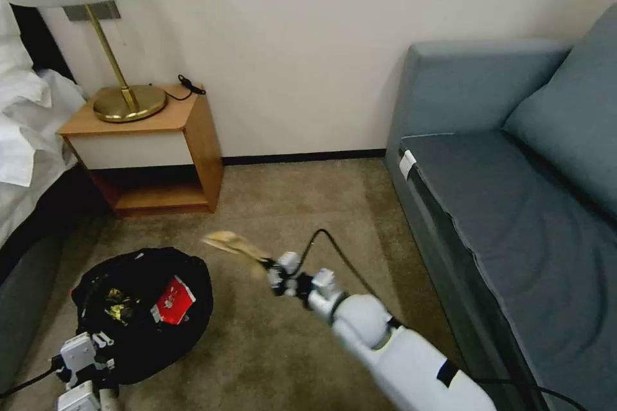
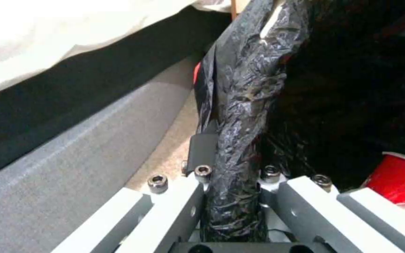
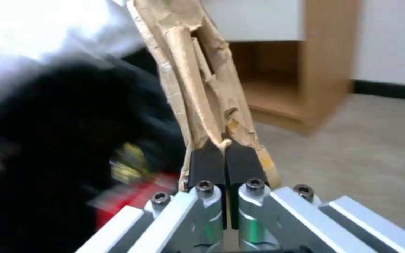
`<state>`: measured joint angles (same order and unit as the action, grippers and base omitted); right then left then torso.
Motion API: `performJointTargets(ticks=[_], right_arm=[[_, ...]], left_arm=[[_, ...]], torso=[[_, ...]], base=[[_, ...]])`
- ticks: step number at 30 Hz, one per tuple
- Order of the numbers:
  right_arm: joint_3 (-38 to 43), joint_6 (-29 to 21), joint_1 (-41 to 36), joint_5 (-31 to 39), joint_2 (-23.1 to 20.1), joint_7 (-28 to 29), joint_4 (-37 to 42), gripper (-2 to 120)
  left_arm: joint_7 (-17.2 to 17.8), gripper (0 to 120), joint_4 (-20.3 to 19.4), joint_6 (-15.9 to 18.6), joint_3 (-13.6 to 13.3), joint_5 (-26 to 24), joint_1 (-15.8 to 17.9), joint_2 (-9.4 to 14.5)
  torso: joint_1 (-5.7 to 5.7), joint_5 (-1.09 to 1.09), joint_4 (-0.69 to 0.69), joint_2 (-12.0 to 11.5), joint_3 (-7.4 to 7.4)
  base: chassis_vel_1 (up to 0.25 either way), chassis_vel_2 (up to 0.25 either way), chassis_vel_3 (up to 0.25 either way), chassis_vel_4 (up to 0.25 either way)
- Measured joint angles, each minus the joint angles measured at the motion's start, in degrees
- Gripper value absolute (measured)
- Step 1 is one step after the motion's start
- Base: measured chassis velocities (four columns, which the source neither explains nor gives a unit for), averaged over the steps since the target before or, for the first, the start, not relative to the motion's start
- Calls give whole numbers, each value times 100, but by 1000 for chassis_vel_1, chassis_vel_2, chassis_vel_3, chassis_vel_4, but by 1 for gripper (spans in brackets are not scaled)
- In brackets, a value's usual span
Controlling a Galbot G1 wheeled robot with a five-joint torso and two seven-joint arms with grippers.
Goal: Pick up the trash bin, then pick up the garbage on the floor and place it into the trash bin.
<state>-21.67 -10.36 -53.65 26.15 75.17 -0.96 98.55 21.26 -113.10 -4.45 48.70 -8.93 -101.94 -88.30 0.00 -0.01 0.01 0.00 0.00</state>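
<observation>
The trash bin, lined with a crinkly black bag, sits low at the left with a red-white packet and a yellow-black wrapper inside. My left gripper is shut on the bin's bag-covered rim at its near edge. My right gripper hovers just right of the bin, shut on a tan crumpled paper that sticks out toward the bin. In the right wrist view the paper rises from the closed pads, with the bin blurred beside it.
A wooden nightstand with a brass lamp stands against the far wall. A bed runs along the left. A blue-grey sofa fills the right. Bare carpet lies between them.
</observation>
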Motion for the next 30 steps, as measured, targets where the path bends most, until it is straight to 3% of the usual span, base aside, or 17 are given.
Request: performJointTargets(ticks=[3,9,20,30], right_arm=[[-622,-116,75,466,269,453,115,0],[-1078,-26,109,254,671,565,-364,0],[-1088,83,34,-97,680,566,-724,0],[-1012,222,-44,-655,756,903,-1103,0]], left_arm=[[3,3,19,1,-43,3,31,-18],[3,3,93,62,-152,7,142,-138],[3,3,72,63,-203,8,138,-183],[3,3,-4,126,-303,-97,121,-180]], torso=[[0,1,0,0,0],[0,0,0,0,0],[0,1,-1,0,0],[0,1,2,0,0]], base=[[0,0,0,0],[0,0,0,0],[0,0,0,0],[0,0,0,0]])
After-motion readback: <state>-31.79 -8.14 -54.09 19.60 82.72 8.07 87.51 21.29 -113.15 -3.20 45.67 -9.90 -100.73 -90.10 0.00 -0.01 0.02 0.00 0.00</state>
